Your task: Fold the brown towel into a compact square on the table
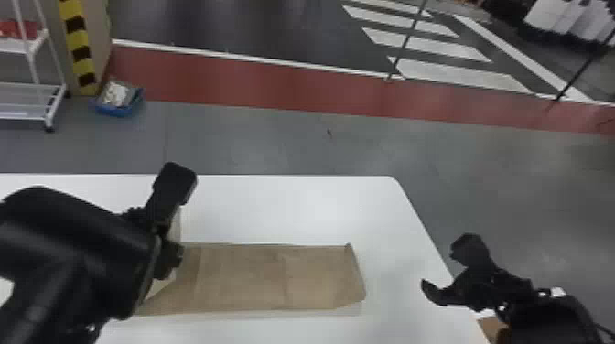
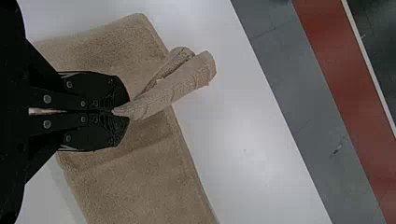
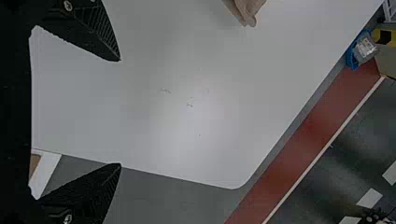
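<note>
- One towel (image 1: pixel 256 276), laid as a long strip across the table (image 1: pixel 256 201), with its left end pinched up and its right end flat.
- Left gripper (image 2: pixel 127 112): over the left part of the table, fingers closed together on a pinch of towel; a doubled flap stands out past the tips.
- Right gripper (image 3: pixel 120 112): at the table's right edge, fingers spread wide, holding nothing.
- Risk, slip: the pinch looks shallow; a quick pull could drop the flap short or crooked.
- Risk, bunching: the held flap is rolled and wrinkled, so it may land as a lump instead of a flat layer.
- Risk, drag: the right end is unpinned by either gripper; pulling from the left could slide the whole strip over the table.
- Risk, uneven square: the right end's near corner runs at a slant; folding from it would likely leave the edges out of line.
- Surface: the table is white and appears smooth, with small faint marks (image 3: pixel 189 105) on its top and a rounded far right corner.
- Room: grey floor (image 1: pixel 320 144) beyond the table, then a red band (image 1: pixel 238 82); past the table's far left, a blue bin (image 1: pixel 116 111), a white rack (image 1: pixel 23 100) and a striped post (image 1: pixel 80 50).
</note>
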Action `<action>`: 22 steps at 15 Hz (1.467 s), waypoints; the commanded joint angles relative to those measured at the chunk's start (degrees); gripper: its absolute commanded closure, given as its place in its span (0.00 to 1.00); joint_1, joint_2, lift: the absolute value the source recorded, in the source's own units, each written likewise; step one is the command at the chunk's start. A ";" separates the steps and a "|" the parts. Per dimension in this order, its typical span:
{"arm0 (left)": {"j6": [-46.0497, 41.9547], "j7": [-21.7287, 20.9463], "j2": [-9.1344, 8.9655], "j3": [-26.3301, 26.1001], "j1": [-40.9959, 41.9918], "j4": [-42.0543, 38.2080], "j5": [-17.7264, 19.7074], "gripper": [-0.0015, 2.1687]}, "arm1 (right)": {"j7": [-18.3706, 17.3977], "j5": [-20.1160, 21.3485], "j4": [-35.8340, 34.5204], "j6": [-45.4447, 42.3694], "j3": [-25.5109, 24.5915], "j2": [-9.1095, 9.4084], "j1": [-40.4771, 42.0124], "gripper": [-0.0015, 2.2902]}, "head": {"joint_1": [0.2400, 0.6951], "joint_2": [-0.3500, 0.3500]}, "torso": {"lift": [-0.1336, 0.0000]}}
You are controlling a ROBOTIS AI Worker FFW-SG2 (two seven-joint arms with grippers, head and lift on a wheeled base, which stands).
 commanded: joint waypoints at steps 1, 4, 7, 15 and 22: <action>-1.33 1.63 -0.33 -2.89 0.29 0.47 3.11 0.97 | 0.00 -0.06 -0.04 0.00 -0.17 -0.43 -0.05 0.03 | 1.00 0.00 | 1.00; -4.85 4.44 -0.33 -6.84 0.47 1.79 3.90 0.97 | 0.00 -0.06 -0.04 0.35 -0.17 -0.51 -0.58 0.03 | 1.00 0.00 | 1.00; -5.37 4.71 -0.33 -9.13 0.73 2.23 5.04 0.97 | -0.09 -0.06 0.92 0.35 0.10 -0.60 -1.11 0.03 | 1.00 0.00 | 1.00; -26.29 7.87 -0.33 -18.53 0.38 12.16 6.36 0.00 | -0.79 0.29 1.80 0.71 1.50 -0.16 -2.34 0.03 | 1.00 0.00 | 1.00; -24.01 6.20 -0.33 -13.78 4.60 5.48 5.40 0.02 | 0.97 0.03 -3.91 2.29 0.89 1.07 -1.90 0.03 | 1.00 0.00 | 1.00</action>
